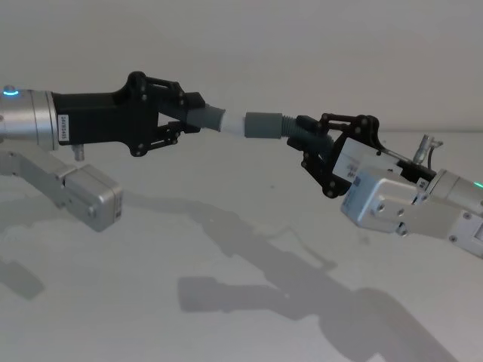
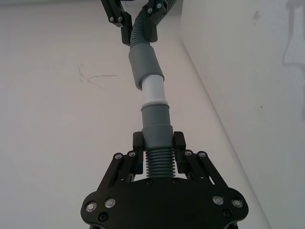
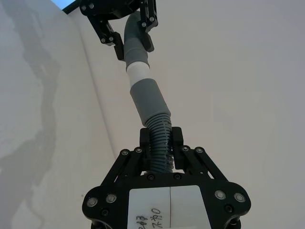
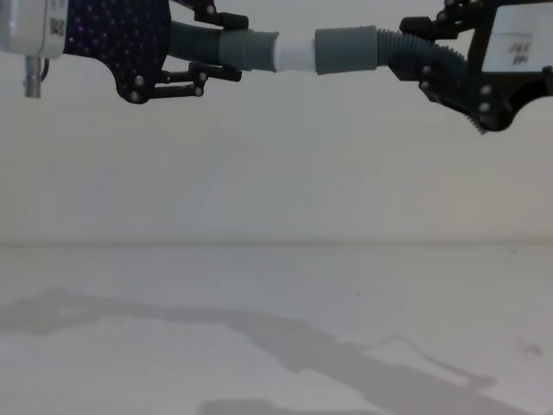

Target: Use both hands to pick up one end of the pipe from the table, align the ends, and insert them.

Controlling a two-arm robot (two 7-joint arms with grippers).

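- One broad plain white matte table [image 1: 226, 317] below, well under both arms, carrying only their grey shadows.
- Two black skeletal parallel-jaw grippers raised in the air above it, facing each other, each on a silver cylindrical wrist with grey metal arm links.
- Left gripper [image 1: 185, 113] reaching in from the left side, jaws clamped on the ribbed part of one dark grey flexible hose piece [image 2: 158, 160], just behind its cuff.
- Right gripper [image 1: 311, 139] reaching in from the right side and slightly lower, jaws clamped on the ribbed part of the other dark grey ribbed hose piece [image 3: 159, 143], which curves a little toward the middle.
- Smooth grey cuff [image 1: 210, 119] of the left-held piece pointing right, with a narrower white tube tip [image 1: 234, 123] sticking out of it.
- Wider plain smooth grey cuff [image 1: 264, 124] of the right-held piece pointing left, its mouth around the end of the white tip.
- Short band of white tube bare between the two cuffs; both pieces roughly in line and level in the chest view, held well clear of the table.
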